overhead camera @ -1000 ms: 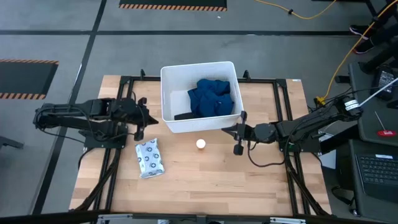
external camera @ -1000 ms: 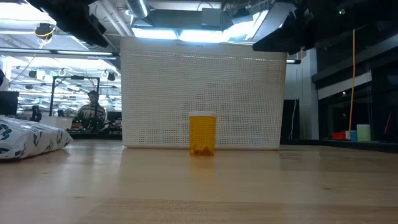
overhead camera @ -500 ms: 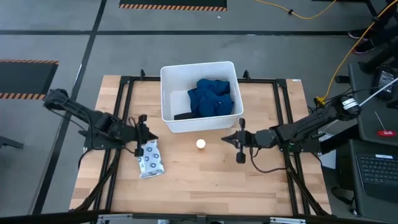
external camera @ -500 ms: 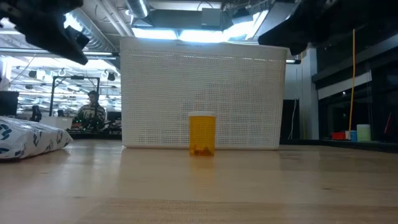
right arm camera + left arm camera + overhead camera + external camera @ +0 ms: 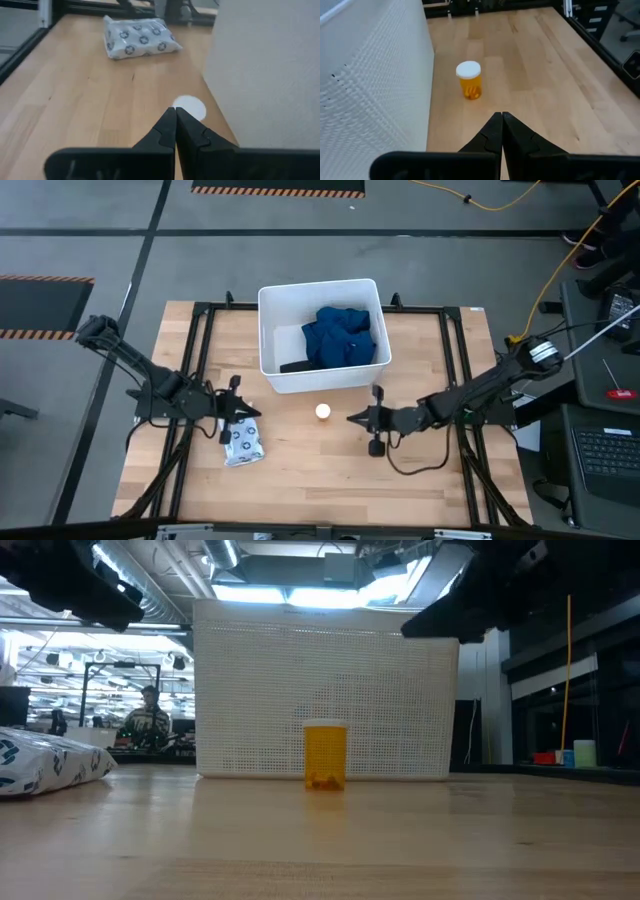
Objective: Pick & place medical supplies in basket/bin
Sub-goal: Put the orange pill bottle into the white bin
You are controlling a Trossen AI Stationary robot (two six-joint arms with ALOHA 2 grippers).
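The white bin [image 5: 268, 330] stands at the table's far middle, holding the dark-blue cloth [image 5: 342, 335] and the small black oblong [image 5: 295, 366]. The orange bottle with a white cap [image 5: 323, 412] stands upright on the table just in front of the bin [image 5: 328, 690], also seen as the bottle [image 5: 469, 80]. The dotted white packet [image 5: 240, 440] lies flat to the left. My left gripper [image 5: 240, 412] is shut and hovers over the packet's far end. My right gripper [image 5: 175, 110] is shut, raised, right of the bottle [image 5: 192, 107].
A black metal frame [image 5: 200, 330] runs along the table's left, right and far sides. Bare wood [image 5: 330, 480] lies between the bottle and the near edge. Beyond the table the room shows, with a person [image 5: 148, 720] far off.
My left gripper has swung from beside the bin's left wall toward the near edge, ending over the packet's far end. My right gripper has moved toward the table's left and near edge, nearing the bottle. Bottle, packet and bin have stayed in place.
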